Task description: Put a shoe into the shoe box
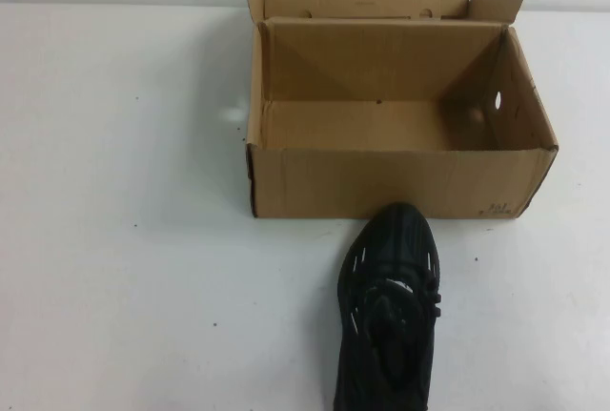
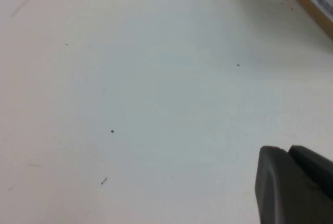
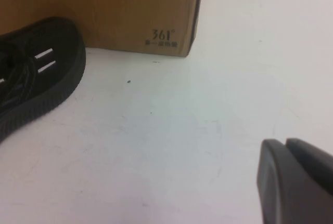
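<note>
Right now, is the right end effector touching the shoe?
Apart. The right wrist view shows bare table between the right end effector and the shoe; the shoe's toe is at the shoe box. The left end effector sits elsewhere.

The shoe box point(image 3: 104, 8) carries a dark print reading "361°" point(image 3: 163, 34) low on its near long wall, close to the corner, with a line of smaller characters just beneath it that are too small to read. In the high view the same print shows as a faint dark mark near the lower right corner of the front wall. In the left wrist view a white sticker with barcode lines point(image 2: 323, 1) sits on the box's end wall; its text cannot be read.
</note>
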### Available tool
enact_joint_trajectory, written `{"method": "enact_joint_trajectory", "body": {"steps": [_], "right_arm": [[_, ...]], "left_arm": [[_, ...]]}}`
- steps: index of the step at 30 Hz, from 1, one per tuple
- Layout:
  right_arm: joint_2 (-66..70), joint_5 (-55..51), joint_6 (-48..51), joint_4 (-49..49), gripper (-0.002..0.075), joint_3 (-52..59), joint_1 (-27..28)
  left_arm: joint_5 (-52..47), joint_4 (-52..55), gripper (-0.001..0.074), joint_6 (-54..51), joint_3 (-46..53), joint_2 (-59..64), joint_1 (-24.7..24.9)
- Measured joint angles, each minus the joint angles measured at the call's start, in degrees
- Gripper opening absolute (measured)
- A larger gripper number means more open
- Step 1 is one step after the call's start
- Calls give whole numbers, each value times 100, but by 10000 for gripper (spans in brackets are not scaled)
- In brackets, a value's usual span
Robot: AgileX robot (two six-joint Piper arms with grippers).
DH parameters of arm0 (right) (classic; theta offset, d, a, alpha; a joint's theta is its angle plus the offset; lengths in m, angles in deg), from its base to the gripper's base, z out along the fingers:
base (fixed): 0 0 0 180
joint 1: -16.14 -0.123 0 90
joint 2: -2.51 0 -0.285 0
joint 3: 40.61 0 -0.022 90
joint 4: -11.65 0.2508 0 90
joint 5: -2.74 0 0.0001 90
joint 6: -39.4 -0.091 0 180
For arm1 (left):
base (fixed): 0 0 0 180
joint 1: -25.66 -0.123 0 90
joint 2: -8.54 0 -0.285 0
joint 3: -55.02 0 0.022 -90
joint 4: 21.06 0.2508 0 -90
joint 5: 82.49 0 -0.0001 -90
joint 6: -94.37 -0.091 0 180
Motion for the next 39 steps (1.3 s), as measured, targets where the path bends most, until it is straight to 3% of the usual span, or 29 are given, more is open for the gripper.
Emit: {"method": "enact_joint_trajectory", "body": {"steps": [39], "right_arm": [[0, 33, 0, 191, -16, 0, 0]], "left_arm": [[146, 26, -1, 0, 0, 0, 0]]}}
